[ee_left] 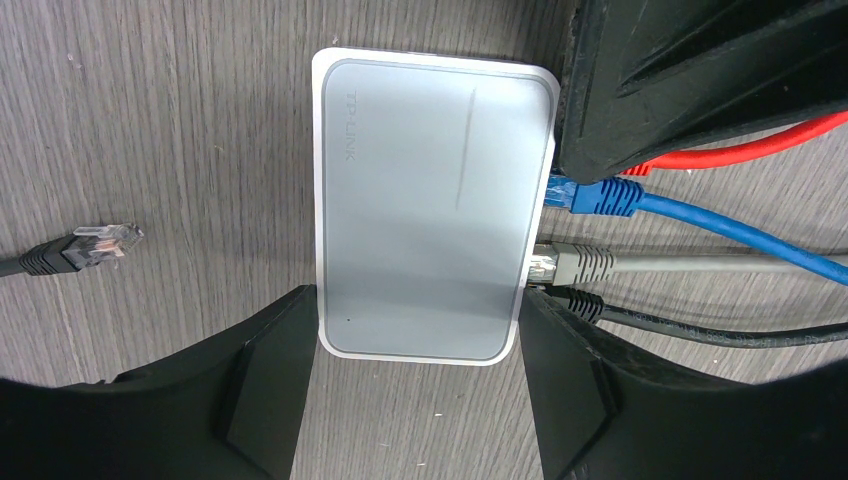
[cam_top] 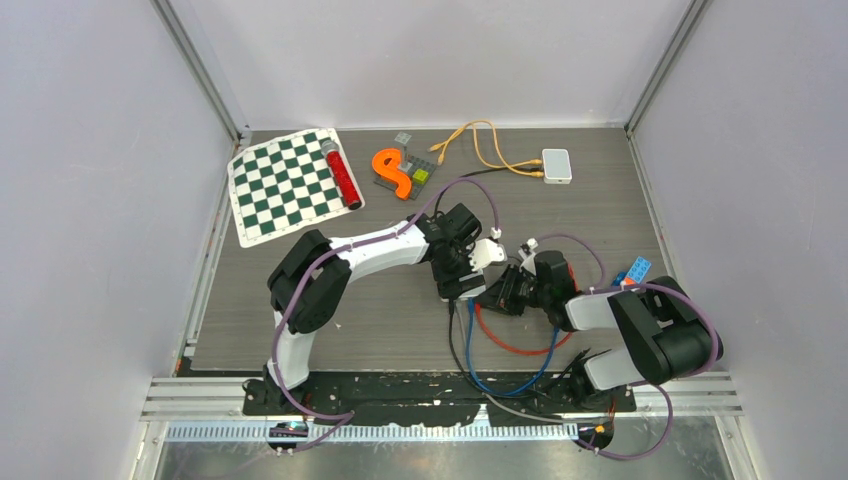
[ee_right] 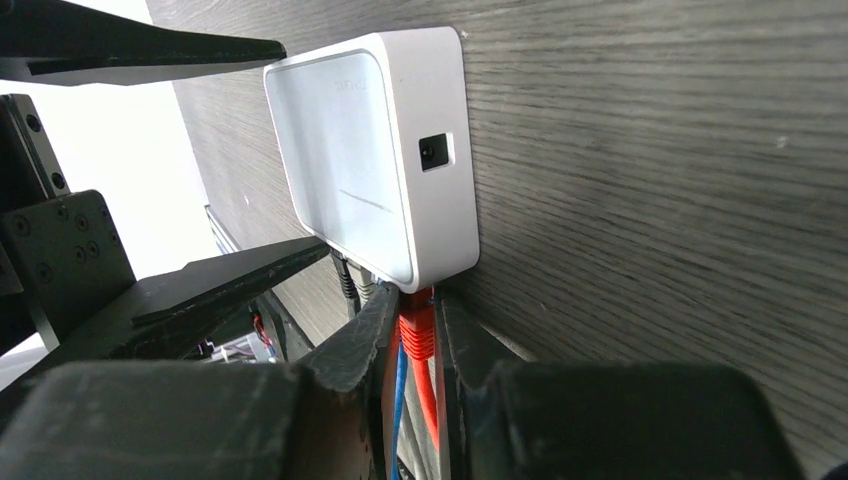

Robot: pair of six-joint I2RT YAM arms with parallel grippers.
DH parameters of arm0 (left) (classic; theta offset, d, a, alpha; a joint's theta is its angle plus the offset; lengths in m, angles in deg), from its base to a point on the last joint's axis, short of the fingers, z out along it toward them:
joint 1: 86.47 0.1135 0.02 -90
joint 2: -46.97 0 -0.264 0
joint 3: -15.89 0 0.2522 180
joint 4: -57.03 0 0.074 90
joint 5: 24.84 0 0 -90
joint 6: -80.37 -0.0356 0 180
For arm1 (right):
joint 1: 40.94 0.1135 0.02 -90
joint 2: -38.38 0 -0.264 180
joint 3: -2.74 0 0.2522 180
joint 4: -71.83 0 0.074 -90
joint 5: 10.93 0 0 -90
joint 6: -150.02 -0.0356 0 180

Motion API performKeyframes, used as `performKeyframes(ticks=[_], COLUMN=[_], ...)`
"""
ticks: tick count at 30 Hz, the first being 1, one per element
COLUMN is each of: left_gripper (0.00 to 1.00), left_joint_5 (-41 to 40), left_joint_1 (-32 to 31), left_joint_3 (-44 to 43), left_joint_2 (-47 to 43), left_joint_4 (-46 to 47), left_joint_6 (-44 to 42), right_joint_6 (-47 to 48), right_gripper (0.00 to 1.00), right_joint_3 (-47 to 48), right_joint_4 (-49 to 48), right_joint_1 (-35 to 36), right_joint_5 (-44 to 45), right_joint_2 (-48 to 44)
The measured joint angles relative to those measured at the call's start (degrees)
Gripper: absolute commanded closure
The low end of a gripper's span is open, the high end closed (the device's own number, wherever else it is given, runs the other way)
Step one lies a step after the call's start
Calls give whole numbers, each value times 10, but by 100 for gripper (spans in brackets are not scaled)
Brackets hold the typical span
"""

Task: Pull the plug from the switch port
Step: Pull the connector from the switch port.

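The white TP-Link switch (ee_left: 430, 200) lies flat on the table; it also shows in the right wrist view (ee_right: 370, 150). My left gripper (ee_left: 418, 320) grips the switch's near end, one finger (ee_left: 270, 390) on each long side. Red, blue (ee_left: 600, 197), grey (ee_left: 575, 262) and black (ee_left: 580, 303) plugs sit in its ports. My right gripper (ee_right: 417, 310) is shut on the red plug (ee_right: 417, 335), which sits in the end port. In the top view both grippers, left (cam_top: 462, 275) and right (cam_top: 500, 295), meet mid-table and hide the switch.
A loose black plug (ee_left: 85, 248) lies behind the switch. Cables (cam_top: 500, 350) trail toward the front edge. At the back are a chessboard mat (cam_top: 290, 183), a red cylinder (cam_top: 341, 173), an orange toy (cam_top: 393, 172) and a second white box (cam_top: 556, 165) with yellow cable.
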Motion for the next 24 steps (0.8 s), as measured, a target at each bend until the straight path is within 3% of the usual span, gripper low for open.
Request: performKeyframes(ticks=[24], left_gripper=[51], left_joint_5=[-1], left_joint_1=[-1], left_joint_3=[0], left_joint_2=[0], left_joint_4=[1], left_joint_6=[4], right_joint_6=[26], right_gripper=[95], right_joint_3=[-16], right_joint_4=[-12], right_joint_1=[-1], right_joint_5=[-5], right_joint_2=[-16])
